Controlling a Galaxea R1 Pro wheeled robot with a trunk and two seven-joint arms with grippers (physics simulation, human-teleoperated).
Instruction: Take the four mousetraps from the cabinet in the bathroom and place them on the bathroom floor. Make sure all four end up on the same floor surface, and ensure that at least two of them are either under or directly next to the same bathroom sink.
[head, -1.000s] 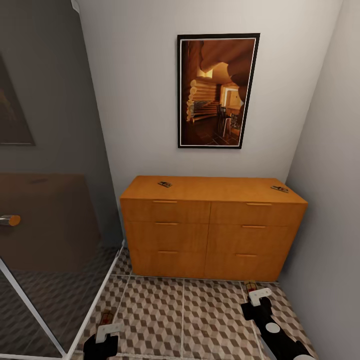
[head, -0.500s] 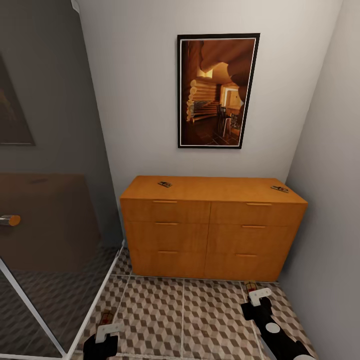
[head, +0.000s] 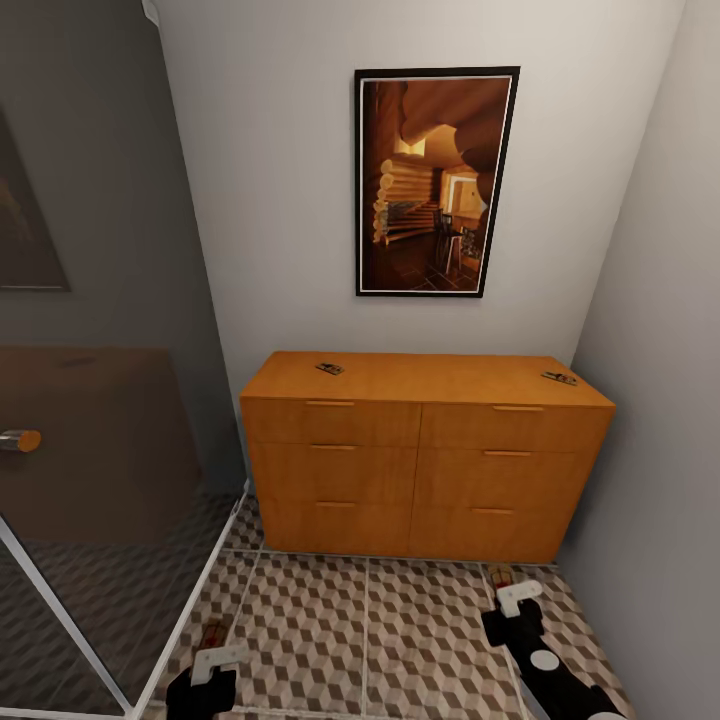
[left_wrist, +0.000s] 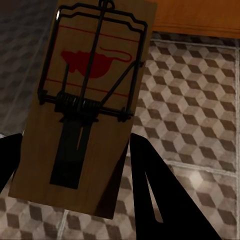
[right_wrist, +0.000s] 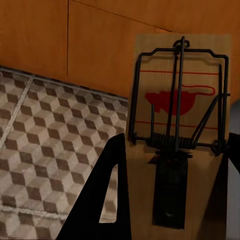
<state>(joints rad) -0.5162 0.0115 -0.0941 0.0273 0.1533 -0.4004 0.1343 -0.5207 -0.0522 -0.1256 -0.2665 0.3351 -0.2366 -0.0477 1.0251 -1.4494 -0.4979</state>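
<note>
Head view: two mousetraps left on the cabinet (head: 425, 380) top, one (head: 329, 368) at left, one (head: 559, 378) at right. Left gripper (head: 212, 650) and right gripper (head: 512, 590) are each clamped on a trap, low over the bathroom floor (head: 330, 620). Both should be lowered flat before release. Wrist views show held traps (left_wrist: 82, 105) (right_wrist: 177, 130) up close.

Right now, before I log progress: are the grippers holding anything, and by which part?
Yes. The left gripper holds a mousetrap by the long side edges of its board's near end; the right gripper holds another mousetrap likewise.
</note>
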